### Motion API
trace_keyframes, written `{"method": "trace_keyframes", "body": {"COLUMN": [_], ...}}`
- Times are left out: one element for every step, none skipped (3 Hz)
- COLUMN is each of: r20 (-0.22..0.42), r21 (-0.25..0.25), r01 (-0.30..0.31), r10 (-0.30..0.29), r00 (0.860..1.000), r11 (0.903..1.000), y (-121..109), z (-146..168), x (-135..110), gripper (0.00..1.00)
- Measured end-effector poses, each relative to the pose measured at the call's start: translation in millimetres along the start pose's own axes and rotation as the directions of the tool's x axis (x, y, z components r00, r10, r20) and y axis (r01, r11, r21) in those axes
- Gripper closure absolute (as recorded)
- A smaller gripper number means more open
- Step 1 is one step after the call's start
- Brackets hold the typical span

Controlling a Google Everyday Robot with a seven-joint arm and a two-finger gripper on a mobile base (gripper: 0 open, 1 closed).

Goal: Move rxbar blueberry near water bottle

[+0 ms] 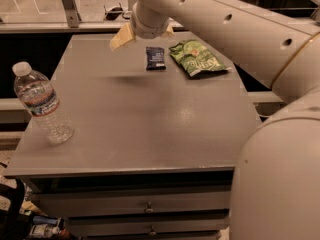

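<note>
The rxbar blueberry point(155, 58) is a small dark navy wrapper lying flat at the far middle of the grey table point(150, 134). The water bottle point(42, 104) stands upright near the table's left front edge, clear with a white cap and a red, white and blue label. My gripper point(124, 35) hangs above the table's far edge, up over the bar, not touching it. It holds nothing that I can see. My arm sweeps in from the right and fills the right side of the view.
A crinkled green chip bag point(197, 59) lies just right of the bar. The table has drawers point(147, 207) in its front. A rail and floor lie beyond the far edge. Small items sit on the floor at lower left point(42, 229).
</note>
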State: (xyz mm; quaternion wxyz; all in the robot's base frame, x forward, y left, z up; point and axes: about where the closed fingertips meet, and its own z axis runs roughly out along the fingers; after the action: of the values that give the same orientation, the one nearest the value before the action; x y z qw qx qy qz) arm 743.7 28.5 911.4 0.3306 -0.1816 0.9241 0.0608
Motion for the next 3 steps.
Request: {"method": "trace_keyframes", "body": {"r20": [-0.029, -0.047, -0.061], "r21": [-0.006, 0.021, 0.043], "r01": [-0.034, -0.081, -0.101], "r10": [0.034, 0.082, 0.103], "r00": [0.999, 0.996, 0.993], "r11": [0.9994, 0.9965, 0.9940], "y": [-2, -20, -35], "z": [20, 30, 38], "x": [-1, 1, 7], "gripper": [0.00, 0.00, 0.00]}}
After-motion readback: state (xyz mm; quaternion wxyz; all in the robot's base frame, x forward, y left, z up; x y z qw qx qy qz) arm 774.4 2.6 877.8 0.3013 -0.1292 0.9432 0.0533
